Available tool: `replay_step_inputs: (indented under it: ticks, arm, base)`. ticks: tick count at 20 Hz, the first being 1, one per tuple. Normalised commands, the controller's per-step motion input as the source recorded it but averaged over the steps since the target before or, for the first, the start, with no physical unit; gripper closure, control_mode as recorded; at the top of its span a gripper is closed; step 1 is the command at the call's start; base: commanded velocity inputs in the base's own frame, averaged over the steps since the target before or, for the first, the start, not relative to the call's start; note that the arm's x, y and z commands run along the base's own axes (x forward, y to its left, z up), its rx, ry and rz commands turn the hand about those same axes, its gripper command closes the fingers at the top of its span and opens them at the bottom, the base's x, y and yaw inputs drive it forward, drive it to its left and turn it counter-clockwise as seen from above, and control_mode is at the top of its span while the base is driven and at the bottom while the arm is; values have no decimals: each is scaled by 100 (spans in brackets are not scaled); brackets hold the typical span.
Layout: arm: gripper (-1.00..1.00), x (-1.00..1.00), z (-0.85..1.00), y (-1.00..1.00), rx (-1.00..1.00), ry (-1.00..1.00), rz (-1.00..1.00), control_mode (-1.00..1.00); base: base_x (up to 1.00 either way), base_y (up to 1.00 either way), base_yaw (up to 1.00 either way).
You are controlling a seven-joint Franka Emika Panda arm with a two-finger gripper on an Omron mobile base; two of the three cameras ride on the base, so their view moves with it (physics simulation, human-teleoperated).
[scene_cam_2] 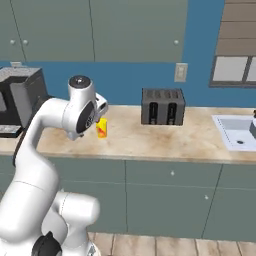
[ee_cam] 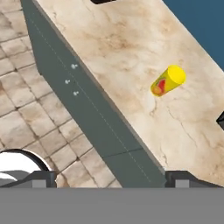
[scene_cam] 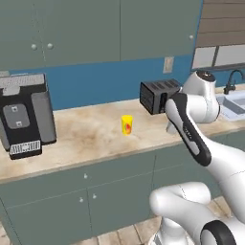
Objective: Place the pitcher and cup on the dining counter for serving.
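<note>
The small yellow cup (scene_cam: pixel 127 124) (scene_cam_2: pixel 101 127) with its red-orange mark stands upright near the middle of a beige marble counter (scene_cam: pixel 81 141) backed by a blue wall. In the hand view the cup (ee_cam: pixel 168 81) lies up and to the right, well ahead of my gripper (ee_cam: pixel 111 178). My gripper hangs above the counter's front edge, open, its two dark fingertips (ee_cam: pixel 43 177) far apart with nothing between them. The pitcher and the dining counter are out of view.
A dark toaster (scene_cam: pixel 160 95) (scene_cam_2: pixel 162 106) stands at the back of the counter, right of the cup. A black coffee machine (scene_cam: pixel 26 115) (scene_cam_2: pixel 15 100) sits at the left end, a sink (scene_cam_2: pixel 237 131) at the right. Grey-green cabinets (ee_cam: pixel 87 109) run below, above tiled floor (ee_cam: pixel 30 118).
</note>
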Motion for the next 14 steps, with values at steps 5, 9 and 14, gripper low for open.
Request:
replay_step_inputs:
  ticks: [5,9,14]
  arm:
    - [-100,0,0,0,0,0,0,100]
    - [-100,0,0,0,0,0,0,100]
    - [-100,0,0,0,0,0,0,100]
  base:
    - [65,21,-16]
    - [46,26,2]
    - [38,1,24]
